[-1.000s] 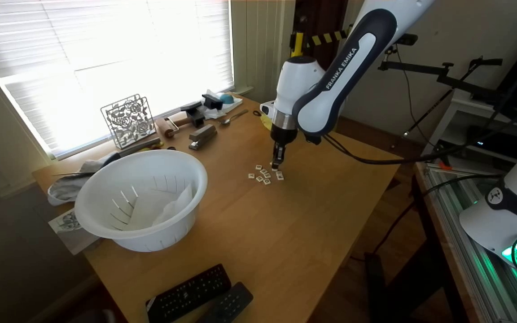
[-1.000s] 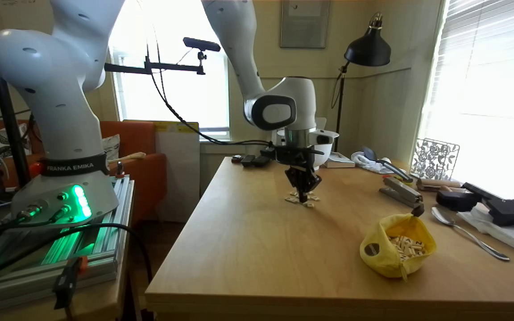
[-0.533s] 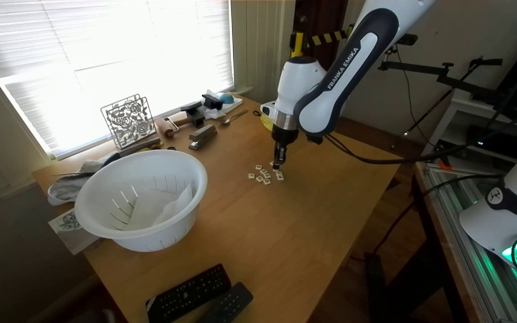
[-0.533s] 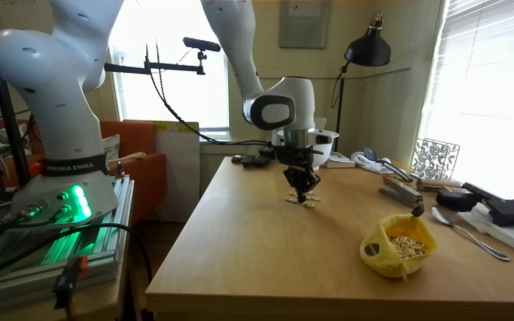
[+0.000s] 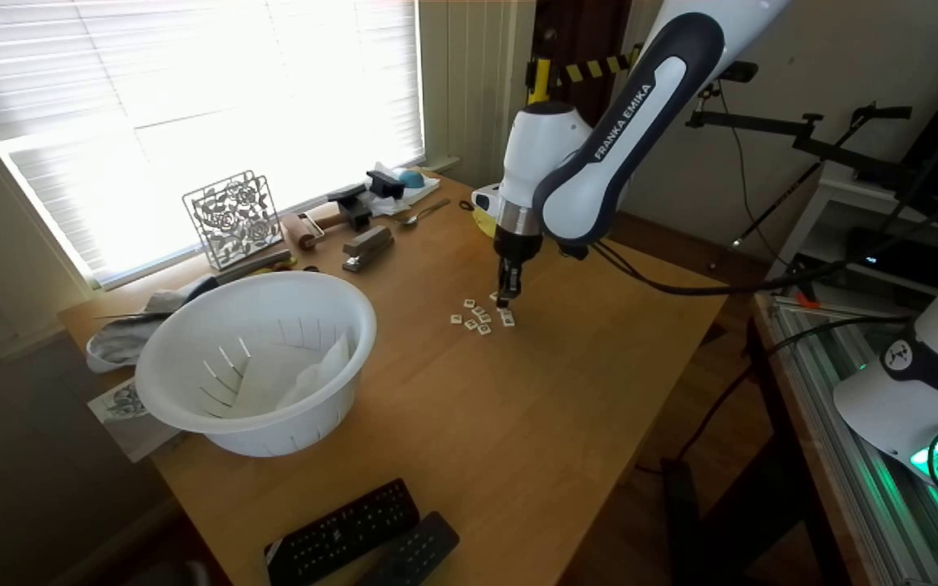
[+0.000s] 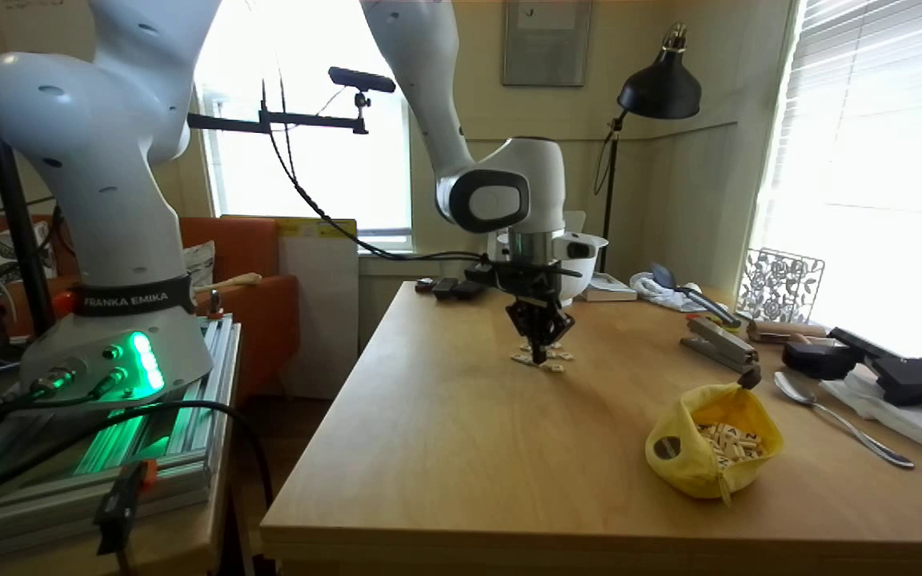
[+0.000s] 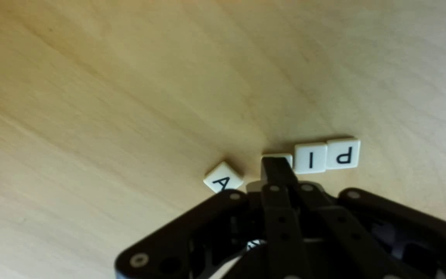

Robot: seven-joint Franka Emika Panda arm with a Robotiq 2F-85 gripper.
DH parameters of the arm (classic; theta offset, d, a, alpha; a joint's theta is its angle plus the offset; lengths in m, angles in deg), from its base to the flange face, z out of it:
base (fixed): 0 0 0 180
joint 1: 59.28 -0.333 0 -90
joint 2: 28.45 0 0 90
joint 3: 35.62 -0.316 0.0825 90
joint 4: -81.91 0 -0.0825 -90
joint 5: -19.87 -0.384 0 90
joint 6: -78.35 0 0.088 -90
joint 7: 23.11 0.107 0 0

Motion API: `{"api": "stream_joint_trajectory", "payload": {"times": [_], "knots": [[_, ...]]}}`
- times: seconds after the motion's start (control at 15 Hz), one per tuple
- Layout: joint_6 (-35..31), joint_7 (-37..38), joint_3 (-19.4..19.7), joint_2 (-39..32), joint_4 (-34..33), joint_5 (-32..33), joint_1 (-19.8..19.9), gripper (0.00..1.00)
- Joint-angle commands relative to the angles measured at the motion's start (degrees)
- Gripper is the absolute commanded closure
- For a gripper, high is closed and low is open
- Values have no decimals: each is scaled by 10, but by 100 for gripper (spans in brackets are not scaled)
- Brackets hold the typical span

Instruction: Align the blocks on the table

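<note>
White bowl (image 5: 298, 425); black remotes (image 5: 347, 533); stapler (image 6: 723, 342), silver spoon (image 6: 795, 390) near open yellow pouch (image 6: 691, 462).

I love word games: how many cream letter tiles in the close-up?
4 at least: cream square A tile left of the black gripper; mostly hidden tile at its tip; I tile and P tile further right. A white patch under the gripper may be another, partly hidden.
</note>
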Motion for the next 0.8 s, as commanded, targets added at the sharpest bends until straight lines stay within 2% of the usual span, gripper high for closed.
{"api": "stream_joint_trajectory", "payload": {"times": [0.0, 0.73], "knots": [[9, -11, -10, 2, 18, 13, 15, 100], [11, -16, -9, 7, 25, 13, 16, 100]]}}
